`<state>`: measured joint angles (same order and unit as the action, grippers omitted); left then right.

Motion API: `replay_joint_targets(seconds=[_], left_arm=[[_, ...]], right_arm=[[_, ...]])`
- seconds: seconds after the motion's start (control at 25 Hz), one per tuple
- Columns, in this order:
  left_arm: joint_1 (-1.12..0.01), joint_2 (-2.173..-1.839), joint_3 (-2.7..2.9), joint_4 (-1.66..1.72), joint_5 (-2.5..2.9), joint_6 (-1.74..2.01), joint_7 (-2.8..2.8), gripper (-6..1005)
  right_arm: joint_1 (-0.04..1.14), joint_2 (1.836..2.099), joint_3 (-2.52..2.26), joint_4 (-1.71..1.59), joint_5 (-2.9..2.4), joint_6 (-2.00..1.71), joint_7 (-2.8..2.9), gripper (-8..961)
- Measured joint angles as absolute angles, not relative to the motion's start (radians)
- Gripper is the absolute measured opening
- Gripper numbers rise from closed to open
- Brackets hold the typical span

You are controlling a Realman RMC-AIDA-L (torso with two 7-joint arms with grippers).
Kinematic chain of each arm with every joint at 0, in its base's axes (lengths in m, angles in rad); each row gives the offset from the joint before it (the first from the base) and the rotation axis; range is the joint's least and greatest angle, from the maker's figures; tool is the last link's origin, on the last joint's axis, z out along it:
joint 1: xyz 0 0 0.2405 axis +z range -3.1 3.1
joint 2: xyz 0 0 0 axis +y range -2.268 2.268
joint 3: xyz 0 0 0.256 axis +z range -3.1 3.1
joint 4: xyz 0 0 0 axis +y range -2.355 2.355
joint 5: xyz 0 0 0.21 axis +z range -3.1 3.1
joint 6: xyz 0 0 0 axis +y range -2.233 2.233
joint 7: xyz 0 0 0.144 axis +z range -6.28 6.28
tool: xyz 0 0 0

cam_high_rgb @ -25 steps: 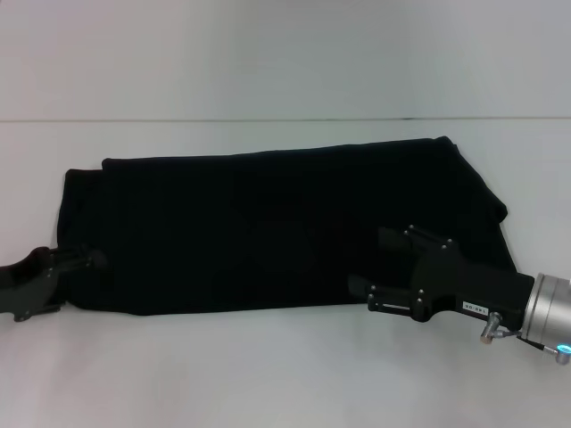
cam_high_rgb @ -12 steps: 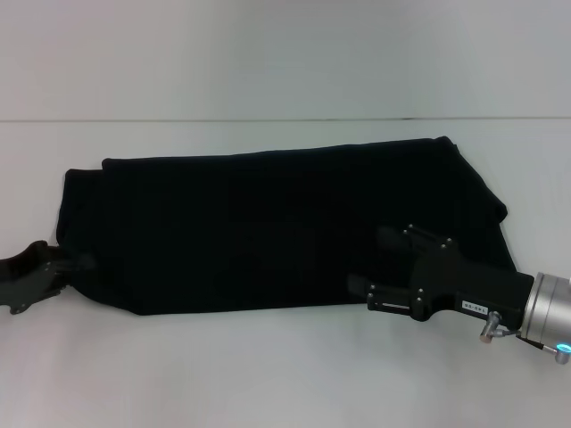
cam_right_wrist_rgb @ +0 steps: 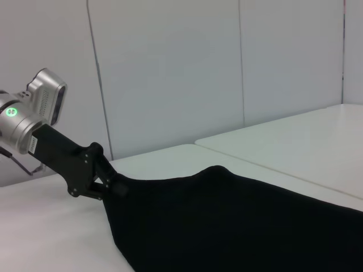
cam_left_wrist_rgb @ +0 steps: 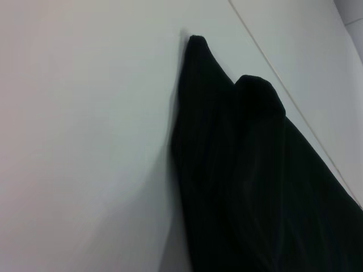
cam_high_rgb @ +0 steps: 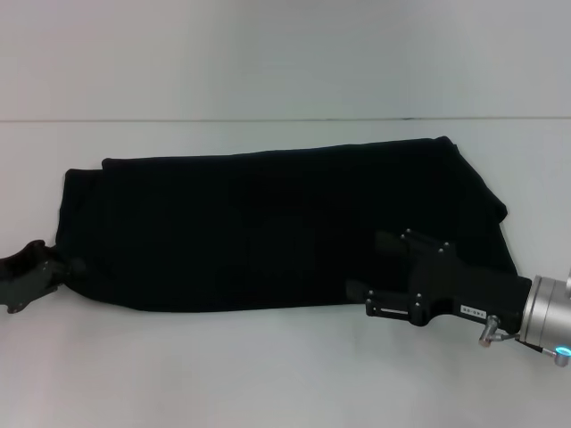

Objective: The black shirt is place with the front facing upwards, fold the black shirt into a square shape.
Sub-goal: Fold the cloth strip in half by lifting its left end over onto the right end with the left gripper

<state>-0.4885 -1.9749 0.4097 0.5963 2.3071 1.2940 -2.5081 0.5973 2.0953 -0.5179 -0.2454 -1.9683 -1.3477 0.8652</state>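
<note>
1. Head view first: nearest me on the right, my right gripper (cam_high_rgb: 379, 272) hovers over the near edge of the black shirt (cam_high_rgb: 268, 227), toward its right end. Its two fingers stand apart, one out over the cloth and one at the shirt's near hem, and nothing is caught between them.

2. At the left edge of the same view, my left gripper (cam_high_rgb: 55, 266) sits low at the shirt's near left corner. The fingertips reach the cloth's edge, and they are nearly closed on the fabric.

3. Between the two grippers the shirt lies folded into a long band across the white table (cam_high_rgb: 268, 374), with the right end wider and rounded. I see no lettering or label on the upward side.

4. My left wrist view shows only the shirt's end (cam_left_wrist_rgb: 249, 170) lying on the table, with two rounded humps of cloth at its far tip.

5. My right wrist view looks along the shirt (cam_right_wrist_rgb: 238, 221) to the left gripper (cam_right_wrist_rgb: 108, 184) at the far corner, touching the cloth's edge.

6. Farthest off, a seam (cam_high_rgb: 268, 120) runs across the table beyond the shirt.
</note>
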Motion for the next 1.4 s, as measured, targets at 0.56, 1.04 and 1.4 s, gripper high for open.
replay_joint_targets(seconds=[0.56,1.04,1.4], left_arm=[[-0.505,-1.963,0.399,0.638,2.296,1.242,-2.489,54],[-0.499,-1.874,0.3,0.655,2.298,1.227,-2.487,49],[-0.51,-1.846,0.265,0.657,2.299,1.254,-2.488,48]], right_arm=[[0.588,2.09,-0.602,-0.256,-1.971,-1.313,0.809,928],[0.585,2.092,-0.599,-0.254,-1.968,-1.307,0.814,929],[0.57,2.092,-0.593,-0.25,-1.966,-1.307,0.816,930]])
